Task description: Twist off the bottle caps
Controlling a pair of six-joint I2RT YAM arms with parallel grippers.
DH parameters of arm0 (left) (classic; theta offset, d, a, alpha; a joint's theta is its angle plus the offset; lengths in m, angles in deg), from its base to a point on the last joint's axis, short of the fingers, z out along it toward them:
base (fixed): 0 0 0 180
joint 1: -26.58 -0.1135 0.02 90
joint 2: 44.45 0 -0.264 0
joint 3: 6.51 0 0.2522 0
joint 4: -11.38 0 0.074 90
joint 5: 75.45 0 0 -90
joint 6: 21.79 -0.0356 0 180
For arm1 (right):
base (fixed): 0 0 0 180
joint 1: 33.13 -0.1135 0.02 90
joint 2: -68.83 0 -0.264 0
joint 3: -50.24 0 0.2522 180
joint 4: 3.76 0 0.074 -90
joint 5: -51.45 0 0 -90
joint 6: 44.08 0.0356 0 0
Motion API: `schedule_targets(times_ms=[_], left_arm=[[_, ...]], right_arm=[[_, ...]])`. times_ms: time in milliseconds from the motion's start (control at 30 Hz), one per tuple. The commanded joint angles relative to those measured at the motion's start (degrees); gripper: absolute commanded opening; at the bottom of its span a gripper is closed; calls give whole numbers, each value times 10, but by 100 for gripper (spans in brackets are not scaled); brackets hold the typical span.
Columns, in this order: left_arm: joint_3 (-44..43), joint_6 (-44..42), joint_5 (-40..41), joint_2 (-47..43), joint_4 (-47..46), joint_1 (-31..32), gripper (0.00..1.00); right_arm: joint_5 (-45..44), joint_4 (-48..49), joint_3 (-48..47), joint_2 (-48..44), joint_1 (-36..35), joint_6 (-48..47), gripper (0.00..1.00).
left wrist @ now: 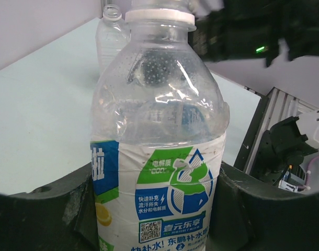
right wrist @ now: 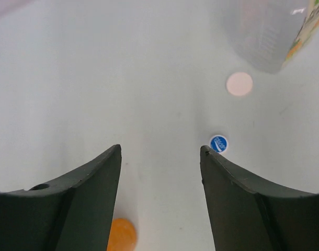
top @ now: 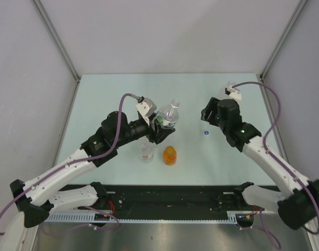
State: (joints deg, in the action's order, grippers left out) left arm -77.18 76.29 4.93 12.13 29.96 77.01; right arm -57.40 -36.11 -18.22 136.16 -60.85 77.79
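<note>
My left gripper (top: 160, 129) is shut on the blue-labelled clear bottle (left wrist: 159, 157), held upright with its cap off; both fingers press the label. It also shows in the top view (top: 167, 119). A second clear bottle (left wrist: 111, 31) with an open neck stands behind it. My right gripper (right wrist: 159, 151) is open and empty above the table, right of the bottle. Two loose caps lie below it: blue (right wrist: 218, 143) and whitish. The blue cap also shows in the top view (top: 205, 133).
A small clear bottle (top: 146, 152) and a small orange bottle (top: 170, 156) stand near the front, just before my left gripper. A bottle's base (right wrist: 269, 36) shows at the top right of the right wrist view. Grey walls enclose the pale table (top: 112, 99).
</note>
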Motion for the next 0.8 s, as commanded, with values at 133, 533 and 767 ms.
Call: schedule_targets(times_ms=[133, 533, 767], left_arm=[[2, -50, -132, 10, -45, -3, 0], [-39, -54, -256, 85, -24, -2, 0], [-59, -45, -251, 114, -33, -2, 0]], right_arm=[[355, 80, -8, -210, 95, 78, 79], [545, 189, -23, -263, 102, 156, 99], [489, 88, -40, -258, 44, 83, 97]])
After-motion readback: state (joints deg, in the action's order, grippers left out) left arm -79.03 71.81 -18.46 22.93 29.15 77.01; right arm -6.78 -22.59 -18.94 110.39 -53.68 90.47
